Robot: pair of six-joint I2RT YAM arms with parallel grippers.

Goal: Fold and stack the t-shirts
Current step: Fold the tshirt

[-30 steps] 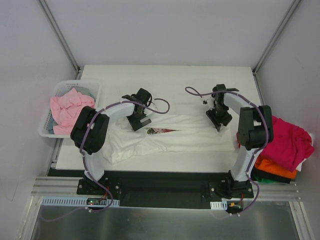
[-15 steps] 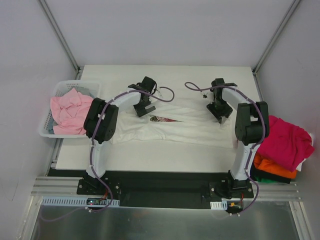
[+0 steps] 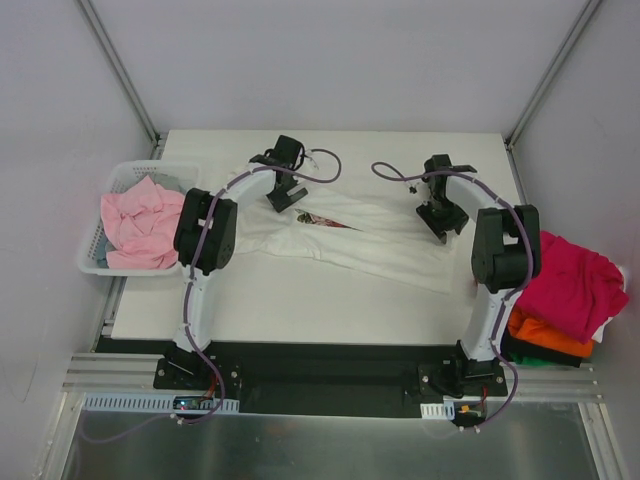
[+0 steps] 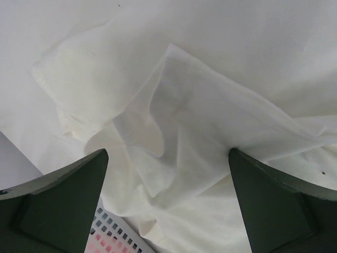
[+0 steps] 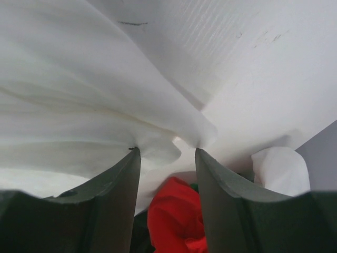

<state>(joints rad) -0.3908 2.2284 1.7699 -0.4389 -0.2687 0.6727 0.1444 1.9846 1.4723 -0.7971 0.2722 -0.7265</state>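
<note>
T-shirt (image 3: 372, 246) white, creased, outstretched

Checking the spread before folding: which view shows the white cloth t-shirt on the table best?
Top external: the whole white cloth t-shirt shows, stretched across the table. Both wrist views show only close-up creased patches.

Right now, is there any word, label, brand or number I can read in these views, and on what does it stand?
None can be read.
The white t-shirt carries a small dark-and-red patch; it is too small in the top view to tell whether it holds any words.
</note>
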